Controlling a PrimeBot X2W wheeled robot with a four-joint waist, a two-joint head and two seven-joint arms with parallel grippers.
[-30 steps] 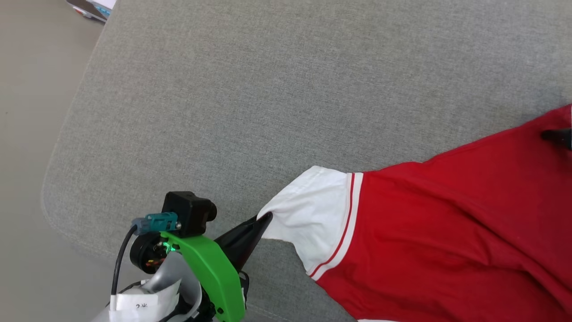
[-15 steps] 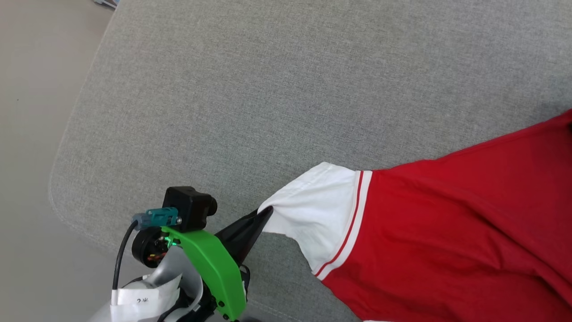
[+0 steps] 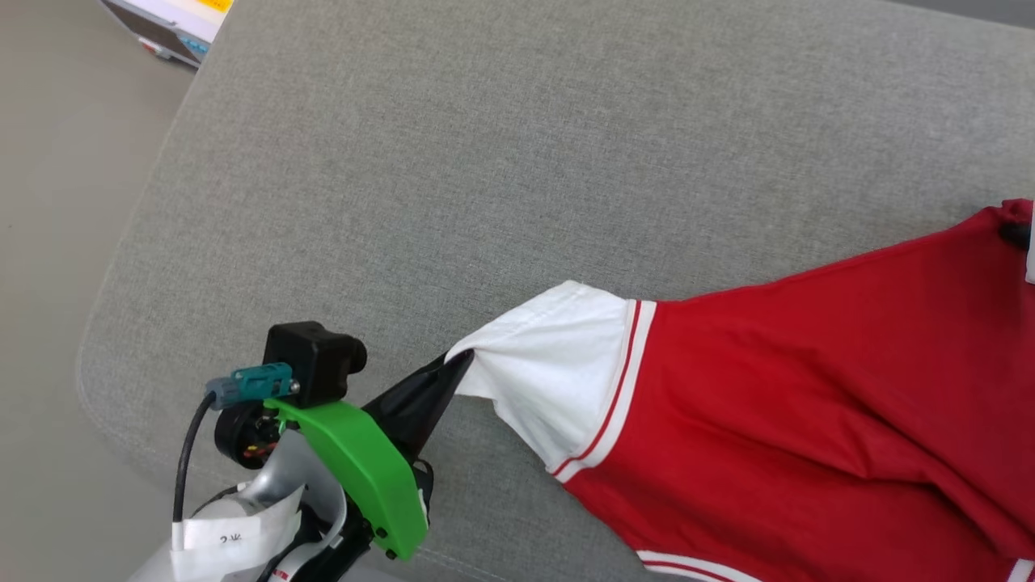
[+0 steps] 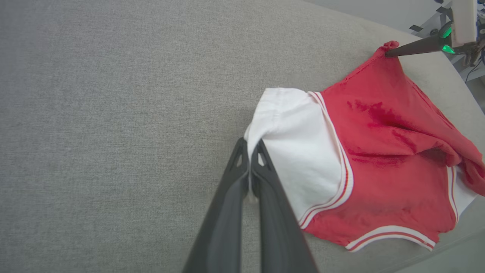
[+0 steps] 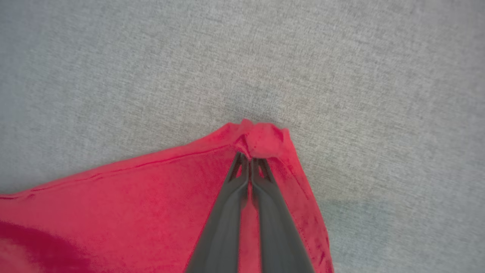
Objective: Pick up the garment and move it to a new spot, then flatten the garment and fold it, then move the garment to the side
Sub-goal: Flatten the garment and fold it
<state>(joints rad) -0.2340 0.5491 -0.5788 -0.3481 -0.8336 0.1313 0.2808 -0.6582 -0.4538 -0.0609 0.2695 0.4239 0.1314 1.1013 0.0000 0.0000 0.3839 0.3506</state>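
Observation:
The garment (image 3: 808, 388), a red shirt with a white sleeve and red-white trim, lies stretched across a grey cushion. My left gripper (image 3: 461, 360) is shut on the edge of the white sleeve (image 3: 550, 380) at the lower middle of the head view. The left wrist view shows the left gripper (image 4: 250, 142) pinching the sleeve cuff, with the garment (image 4: 379, 151) spread to its right. My right gripper (image 5: 250, 157) is shut on a bunched red corner of the garment (image 5: 132, 197). This right gripper (image 4: 388, 53) also appears far off in the left wrist view and as a dark tip (image 3: 1015, 234) in the head view.
The grey fabric cushion (image 3: 485, 162) stretches wide behind and left of the shirt. Its rounded edge drops to a beige floor (image 3: 48, 242) on the left. A flat white and dark object (image 3: 170, 20) lies on the floor at the top left.
The right gripper has shut on the red corner of the garment. The left gripper keeps its hold on the white sleeve. The head camera has shifted slightly.

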